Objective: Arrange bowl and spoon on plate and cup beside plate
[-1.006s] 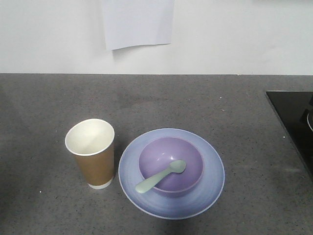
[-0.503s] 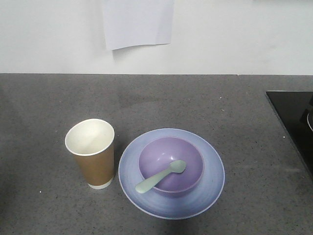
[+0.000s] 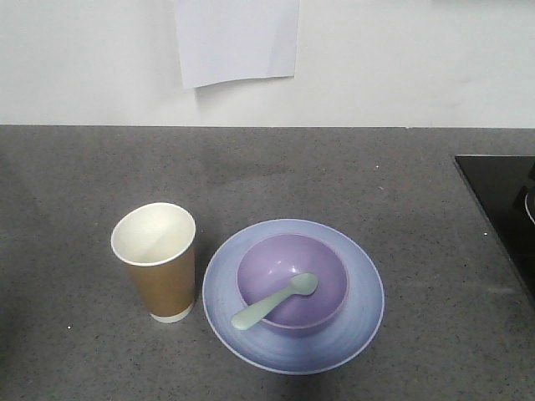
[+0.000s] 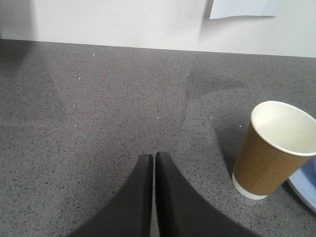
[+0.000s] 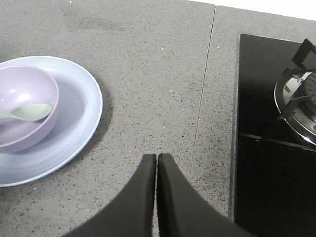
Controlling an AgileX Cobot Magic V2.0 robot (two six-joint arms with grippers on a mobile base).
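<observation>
**Cup left, plate w/ bowl + spoon centre, both grippers closed & empty**

Left gripper: seen in left wrist view only, fingers pressed together tip to tip, nothing between them. It sits above bare grey countertop, well apart from the cup, which is off to its right in that view.

Cup: brown paper, white inside, white base band, standing upright on the counter, mouth open to the top. Nothing visible inside it. Just left of the plate; base near the plate rim, can't tell if they touch. Left wrist view shows the cup w/ a sliver of the blue plate rim at its right.

Plate: pale blue, round, flat on the counter, front-centre in the front view.

Bowl: lavender, upright on the plate, roughly centred, blue rim showing all round it.

Spoon: mint green, in the bowl. Scoop end lies inside the bowl; handle leans over the bowl's front-left edge, pointing toward the cup side.

Right gripper: right wrist view only, fingers shut against each other, holding nothing. Over bare counter, right of the plate, apart from it.

Far right: black hob set into the counter, w/ metal burner. Behind: white wall w/ paper sheet hanging on it.
</observation>
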